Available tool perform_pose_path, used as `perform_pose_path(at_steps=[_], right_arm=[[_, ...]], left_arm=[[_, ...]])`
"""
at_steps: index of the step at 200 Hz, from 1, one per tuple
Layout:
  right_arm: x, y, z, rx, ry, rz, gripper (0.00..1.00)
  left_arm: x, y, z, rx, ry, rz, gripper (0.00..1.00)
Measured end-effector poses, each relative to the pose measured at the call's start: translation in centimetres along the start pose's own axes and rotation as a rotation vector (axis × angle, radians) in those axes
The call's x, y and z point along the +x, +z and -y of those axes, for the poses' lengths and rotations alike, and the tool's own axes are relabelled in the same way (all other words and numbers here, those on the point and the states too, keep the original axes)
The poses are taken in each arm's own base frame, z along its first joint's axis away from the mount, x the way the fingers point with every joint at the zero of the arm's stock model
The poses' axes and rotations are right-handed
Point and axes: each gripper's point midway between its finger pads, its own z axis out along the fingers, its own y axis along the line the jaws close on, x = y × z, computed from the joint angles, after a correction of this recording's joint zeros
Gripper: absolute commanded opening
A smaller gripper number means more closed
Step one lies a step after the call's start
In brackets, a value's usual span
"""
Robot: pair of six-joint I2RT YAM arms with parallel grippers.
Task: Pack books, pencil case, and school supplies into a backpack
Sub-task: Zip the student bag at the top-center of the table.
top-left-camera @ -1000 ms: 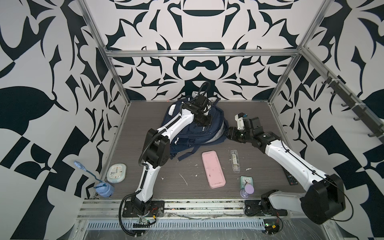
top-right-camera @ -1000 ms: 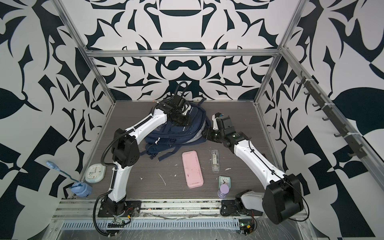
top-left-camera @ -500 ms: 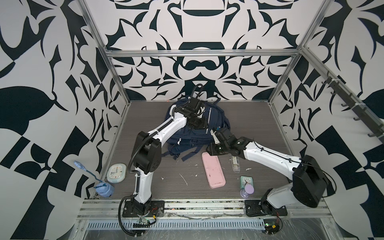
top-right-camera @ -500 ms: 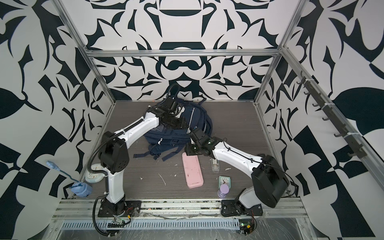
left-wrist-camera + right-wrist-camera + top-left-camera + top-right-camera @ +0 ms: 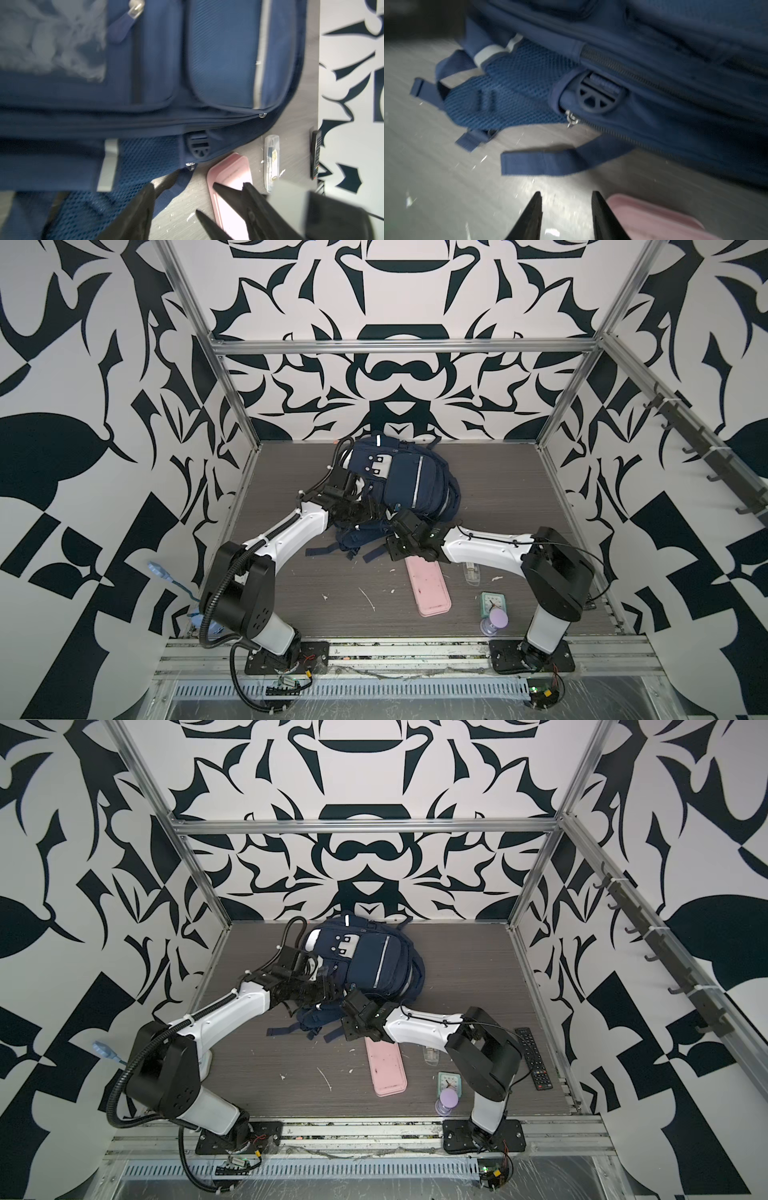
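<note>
The right gripper (image 5: 566, 193) has its jaws spread, with only bare table (image 5: 446, 187) between them. It hangs low, just beside the far end of the pencil case (image 5: 428, 589) and just near of the backpack (image 5: 415, 485), and it points toward the zip puller (image 5: 572, 120) by the round buckle. It is probably lined up for that puller, because the zip looks closed and nothing can go in until it runs open.

The left gripper (image 5: 198, 184) is also spread and grips nothing. It sits at the bag's near-left side by the mesh shoulder strap (image 5: 145, 151), likely there to steady the soft fabric.

The backpack lies front-up at the far middle of the table. The pencil case lies flat near of it, right of centre. The school supplies (image 5: 471, 572) lie just right of the case, partly under the right forearm. No books show in any view.

Both arms reach inward from the near edge with their forearms low and nearly level. They converge on the bag's near edge.
</note>
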Motion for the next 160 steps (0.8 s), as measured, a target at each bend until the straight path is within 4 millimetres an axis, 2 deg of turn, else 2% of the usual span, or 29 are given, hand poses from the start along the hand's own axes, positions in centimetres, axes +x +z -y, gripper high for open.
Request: perform_pose_path(at_steps=[11,27,74,123,160], right_arm=[[-0.3,0.5,0.1,0.004,-0.002,0.022,0.39],[-0.7,0.9,0.1,0.004,-0.001,0.057,0.38],[-1.6,1.8,0.6,0.029,-0.003,0.124,0.36],[-1.0,3.9,0.9,0.054,-0.013,0.102,0.34],[-1.5,4.4,0.5,0.05,-0.012,0.111,0.32]], left_arm=[[1.0,0.4,-1.3,0.004,-0.072,-0.009,0.7],[1.4,0.9,-1.9,0.021,-0.139,-0.011,0.7],[-0.5,0.7,-0.5,0.111,-0.193,0.044,0.7],[-1.2,0.8,-1.5,0.121,-0.256,0.057,0.7],[-0.9,0.9,-1.9,0.115,-0.27,0.05,0.7]])
